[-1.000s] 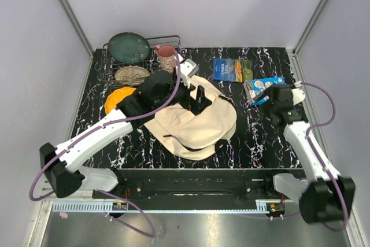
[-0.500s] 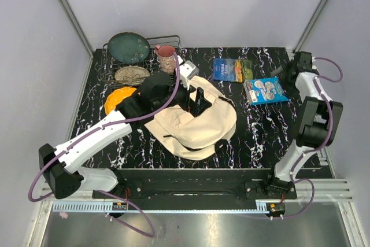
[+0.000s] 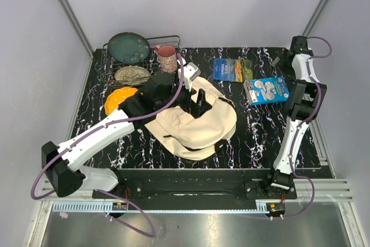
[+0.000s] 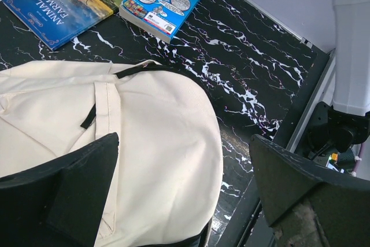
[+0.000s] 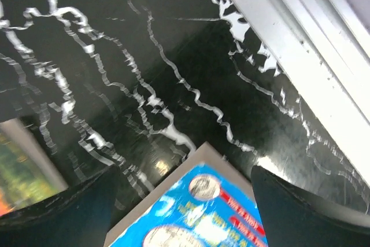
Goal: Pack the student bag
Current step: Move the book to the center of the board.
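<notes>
The student bag, cream canvas with black strap ends, lies flat in the middle of the black marbled table. My left gripper hovers open high above the bag's far part. In the left wrist view the bag fills the space under the gripper, and nothing is between the fingers. My right gripper is open at the far right corner, just beyond a light-blue book. The right wrist view shows that book's corner below the spread gripper, apart from the fingers.
A dark blue "Animal Farm" book lies behind the bag, left of the light-blue one. A wire rack at the far left holds a green plate, a pink mug and a beige plate. An orange plate lies beside it.
The right arm has swung from beside the light-blue book down and out to the far right corner, now stretched upright. The left arm has barely shifted over the bag.
</notes>
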Available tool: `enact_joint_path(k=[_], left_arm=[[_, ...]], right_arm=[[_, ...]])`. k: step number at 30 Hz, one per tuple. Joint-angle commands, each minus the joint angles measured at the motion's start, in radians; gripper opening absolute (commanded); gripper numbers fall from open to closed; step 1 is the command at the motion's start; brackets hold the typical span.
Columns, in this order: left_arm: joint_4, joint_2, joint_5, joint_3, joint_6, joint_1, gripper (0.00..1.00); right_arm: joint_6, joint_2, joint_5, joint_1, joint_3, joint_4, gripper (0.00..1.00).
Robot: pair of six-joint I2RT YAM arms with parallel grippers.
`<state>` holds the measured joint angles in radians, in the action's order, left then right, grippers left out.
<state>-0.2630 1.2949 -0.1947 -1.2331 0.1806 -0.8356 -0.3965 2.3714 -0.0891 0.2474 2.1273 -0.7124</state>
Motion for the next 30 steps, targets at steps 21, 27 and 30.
enact_joint_path(k=[21,27,30], left_arm=[[0.131,0.321,-0.072,-0.184,-0.197,0.024,0.99],[0.113,0.577,-0.216,-0.444,-0.194,0.033,0.99],[0.117,0.680,-0.258,-0.540,-0.184,0.038,0.99]], right_arm=[[0.366,-0.314,-0.007,-0.126,-0.645,0.166,1.00],[0.235,-0.581,-0.047,-0.123,-0.782,0.300,1.00],[0.055,-0.721,-0.143,-0.102,-0.819,0.291,1.00]])
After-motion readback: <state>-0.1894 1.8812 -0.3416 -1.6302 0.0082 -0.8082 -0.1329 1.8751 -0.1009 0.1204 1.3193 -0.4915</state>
